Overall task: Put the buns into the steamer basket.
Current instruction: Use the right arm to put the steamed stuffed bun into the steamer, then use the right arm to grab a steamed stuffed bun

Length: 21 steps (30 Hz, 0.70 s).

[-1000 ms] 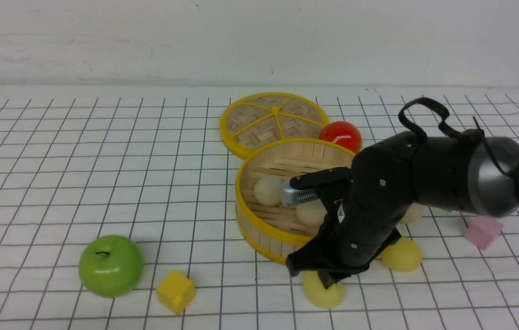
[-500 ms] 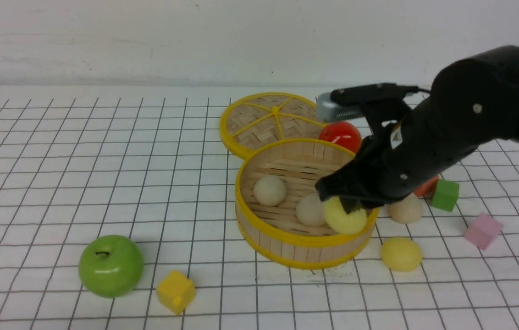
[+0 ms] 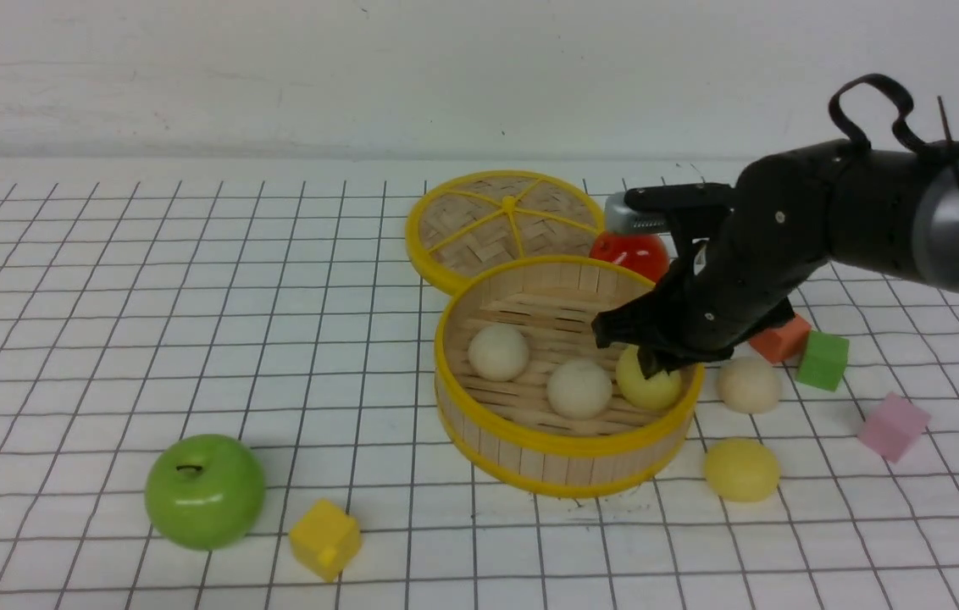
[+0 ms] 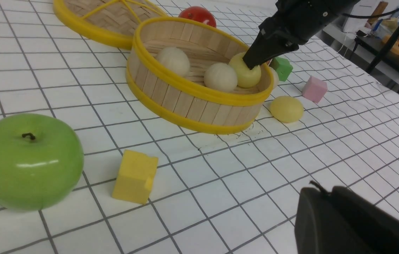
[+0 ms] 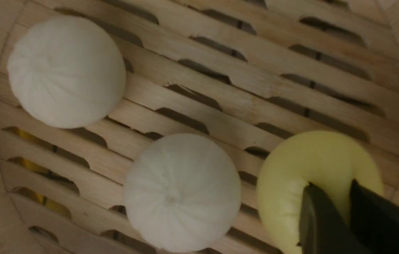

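Where the right gripper (image 5: pixel 331 184) dips inside the basket (image 3: pixel 568 442), its tips stand slightly apart over a yellow bun (image 3: pixel 642 388), probably to let it settle beside two white buns (image 3: pixel 499 352) at the near side. Right of the basket wait another white bun (image 3: pixel 749 386) and, nearer, a yellow one (image 3: pixel 742 470).

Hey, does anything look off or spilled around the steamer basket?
Nothing looks spilled or damaged. The steamer basket sits level, and the two buns outside it, one yellow and one white, just look not yet loaded.
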### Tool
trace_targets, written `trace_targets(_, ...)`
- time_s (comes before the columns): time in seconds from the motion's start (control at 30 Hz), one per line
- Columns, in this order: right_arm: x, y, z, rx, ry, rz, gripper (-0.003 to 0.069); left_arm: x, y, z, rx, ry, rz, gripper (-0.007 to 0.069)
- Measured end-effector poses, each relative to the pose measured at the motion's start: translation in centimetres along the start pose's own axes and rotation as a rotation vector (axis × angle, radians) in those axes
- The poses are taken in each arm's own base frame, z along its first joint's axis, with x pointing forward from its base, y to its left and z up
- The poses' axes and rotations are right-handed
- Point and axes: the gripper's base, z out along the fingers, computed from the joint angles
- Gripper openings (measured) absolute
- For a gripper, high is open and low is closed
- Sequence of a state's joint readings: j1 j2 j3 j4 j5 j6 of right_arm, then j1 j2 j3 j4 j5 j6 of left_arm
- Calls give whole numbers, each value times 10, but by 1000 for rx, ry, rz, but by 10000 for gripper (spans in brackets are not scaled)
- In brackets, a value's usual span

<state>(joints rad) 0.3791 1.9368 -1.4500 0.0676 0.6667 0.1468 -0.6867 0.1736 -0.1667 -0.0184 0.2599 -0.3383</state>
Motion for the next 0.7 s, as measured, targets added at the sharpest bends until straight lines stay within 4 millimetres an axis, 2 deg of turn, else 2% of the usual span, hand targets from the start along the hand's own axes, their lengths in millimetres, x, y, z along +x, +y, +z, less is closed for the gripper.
trace_targets(0.07, -1, 0, -1, -1, -7, 2, 244, 0, 0, 0, 0, 0, 0, 39)
trace_targets(0.1, -1, 0, -1, -1, -7, 1, 244, 0, 0, 0, 0, 0, 0, 39)
trace_targets(0.2, -3, 1, -8, -4, -13, 3, 384, 0, 0, 0, 0, 0, 0, 39)
trace_targets(0.27, -3, 2, -14, -7, -10, 5, 417, 0, 0, 0, 0, 0, 0, 40)
trace_targets(0.3, -4, 2, -20, -9, -13, 5, 430, 0, 0, 0, 0, 0, 0, 41)
trace_targets(0.33, -4, 3, -39, -12, -7, 5, 450, 0, 0, 0, 0, 0, 0, 45)
trace_targets(0.37, -4, 4, -56, -15, -14, 3, 449, 0, 0, 0, 0, 0, 0, 47)
trace_targets(0.4, -4, 4, -59, -14, -13, 1, 449, 0, 0, 0, 0, 0, 0, 47)
trace_targets(0.43, -1, 3, -80, 4, 0, -18, 434, 0, 0, 0, 0, 0, 0, 48)
trace_targets(0.47, 0, 3, -83, 8, 0, -21, 430, 0, 0, 0, 0, 0, 0, 48)
trace_targets(0.53, 13, -7, -110, 76, 29, -19, 376, 0, 0, 0, 0, 0, 0, 52)
trace_targets(0.6, 27, -18, -117, 119, 69, 27, 337, 0, 0, 0, 0, 0, 0, 55)
trace_targets(0.7, 54, -35, -102, 161, 171, 110, 284, 0, 0, 0, 0, 0, 0, 57)
